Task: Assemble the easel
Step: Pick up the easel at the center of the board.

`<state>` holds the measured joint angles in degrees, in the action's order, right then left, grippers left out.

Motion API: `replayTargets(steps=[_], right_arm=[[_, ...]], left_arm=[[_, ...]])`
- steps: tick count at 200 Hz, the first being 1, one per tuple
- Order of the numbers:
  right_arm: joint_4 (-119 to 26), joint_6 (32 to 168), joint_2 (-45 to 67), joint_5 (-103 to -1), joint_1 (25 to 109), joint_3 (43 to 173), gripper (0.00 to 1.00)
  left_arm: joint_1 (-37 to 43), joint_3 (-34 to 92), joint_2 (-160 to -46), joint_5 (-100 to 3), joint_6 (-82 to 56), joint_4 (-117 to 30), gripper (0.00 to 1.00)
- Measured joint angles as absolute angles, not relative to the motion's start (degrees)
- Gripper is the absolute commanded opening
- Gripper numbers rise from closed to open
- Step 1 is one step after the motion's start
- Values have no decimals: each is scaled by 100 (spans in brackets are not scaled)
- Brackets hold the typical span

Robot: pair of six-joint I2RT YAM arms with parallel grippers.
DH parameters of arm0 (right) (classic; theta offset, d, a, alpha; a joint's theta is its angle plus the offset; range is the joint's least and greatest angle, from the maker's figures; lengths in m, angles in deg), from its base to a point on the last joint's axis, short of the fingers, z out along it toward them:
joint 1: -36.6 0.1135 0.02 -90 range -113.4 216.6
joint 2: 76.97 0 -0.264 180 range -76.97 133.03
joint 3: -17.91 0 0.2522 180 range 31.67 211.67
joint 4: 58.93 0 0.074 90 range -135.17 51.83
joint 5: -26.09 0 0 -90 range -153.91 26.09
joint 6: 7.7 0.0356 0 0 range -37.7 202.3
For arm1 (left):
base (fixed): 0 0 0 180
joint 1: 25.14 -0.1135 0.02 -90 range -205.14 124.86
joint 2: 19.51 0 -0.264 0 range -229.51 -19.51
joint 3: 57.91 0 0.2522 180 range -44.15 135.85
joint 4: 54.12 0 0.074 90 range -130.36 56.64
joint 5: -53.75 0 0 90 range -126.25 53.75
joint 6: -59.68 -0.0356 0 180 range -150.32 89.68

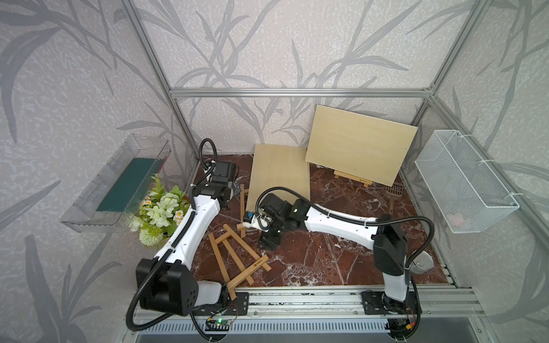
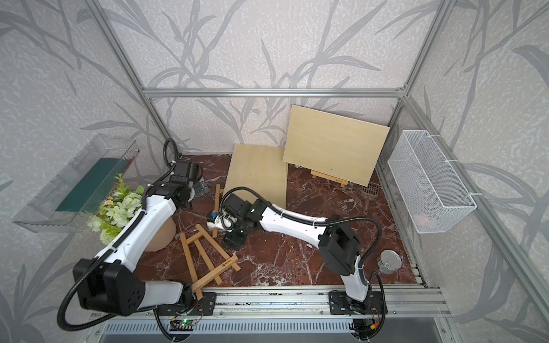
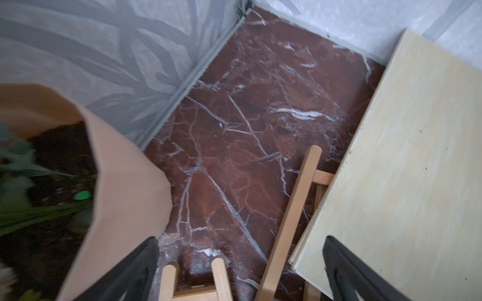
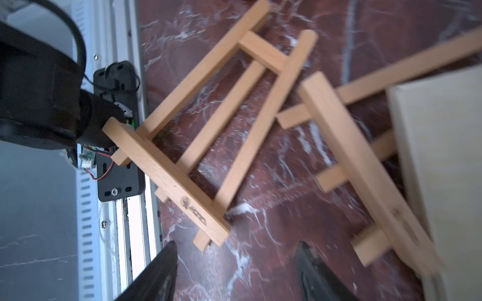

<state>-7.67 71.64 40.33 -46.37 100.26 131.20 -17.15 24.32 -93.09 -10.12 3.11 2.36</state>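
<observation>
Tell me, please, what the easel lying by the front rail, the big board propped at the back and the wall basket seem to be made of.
Easel: light unpainted wood, matte; grain and a dark stamped logo show.
Big board: pale, smooth sheet, probably plywood or thin wood; faint grain.
Basket: white-coated metal mesh, likely; fine see-through grid with a wire rim.

In both top views soft, even light falls from above. The table (image 1: 326, 261) carries only faint, diffuse shadows, and its marble has a dull sheen. The wide lens splays the frame posts (image 1: 154, 59) outward toward the edges. The left wrist view is dimmer: the pot (image 3: 125, 187) and its flowers (image 3: 15, 161) are out of focus, and the board (image 3: 404, 156) is pale and smeared. In the right wrist view the easel (image 4: 216, 125) is fairly sharp and the second easel (image 4: 365, 169) is blurred.
</observation>
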Motion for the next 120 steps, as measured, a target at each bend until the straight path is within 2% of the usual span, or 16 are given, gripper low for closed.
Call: replayTargets(steps=[47,100,120], right_arm=[[-516,7239,5279,-4302,9910,13964,65],[208,7372,6653,-4324,10098,15703,59],[509,7291,6868,-4739,10258,16097,51]], left_arm=[[-1717,2425,-8697,-704,222,330,99],[-1715,2425,-8501,-678,147,580,99],[-1715,2425,-8361,-661,101,634,99]])
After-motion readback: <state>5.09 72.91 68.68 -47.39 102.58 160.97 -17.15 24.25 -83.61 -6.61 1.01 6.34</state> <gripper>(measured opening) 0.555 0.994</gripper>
